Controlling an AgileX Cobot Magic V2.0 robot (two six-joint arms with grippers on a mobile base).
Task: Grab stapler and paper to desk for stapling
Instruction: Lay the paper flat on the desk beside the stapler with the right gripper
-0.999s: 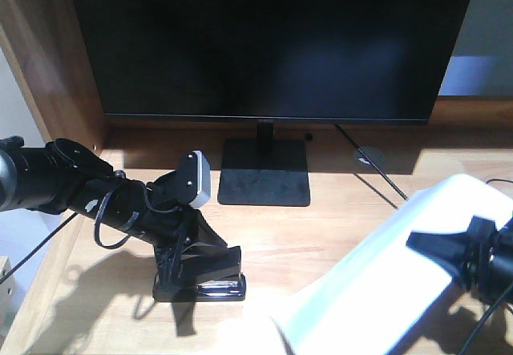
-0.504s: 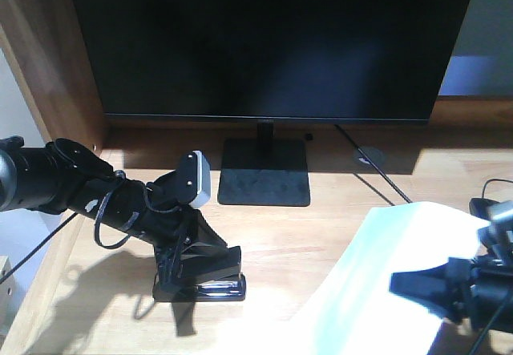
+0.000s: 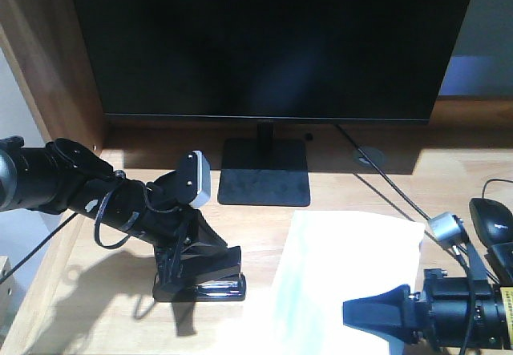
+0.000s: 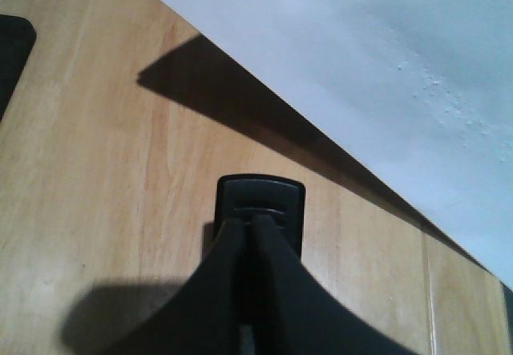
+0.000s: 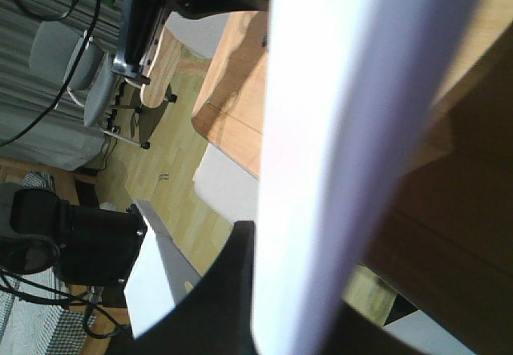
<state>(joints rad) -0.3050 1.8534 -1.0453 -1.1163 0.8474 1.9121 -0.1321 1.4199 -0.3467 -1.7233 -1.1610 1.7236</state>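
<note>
Resting on the desk (image 3: pixel 345 183), the stapler (image 3: pixel 204 289) sits clamped between the closed jaws of the left gripper (image 3: pixel 210 265), while the right gripper (image 3: pixel 375 316) pinches the right edge of the paper (image 3: pixel 337 259).

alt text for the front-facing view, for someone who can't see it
Two black robot arms work at a wooden desk in front of a dark monitor: the left gripper clamps a black stapler on the desk, and the right gripper holds a white sheet of paper beside it. A black mouse lies at the right edge.
</note>
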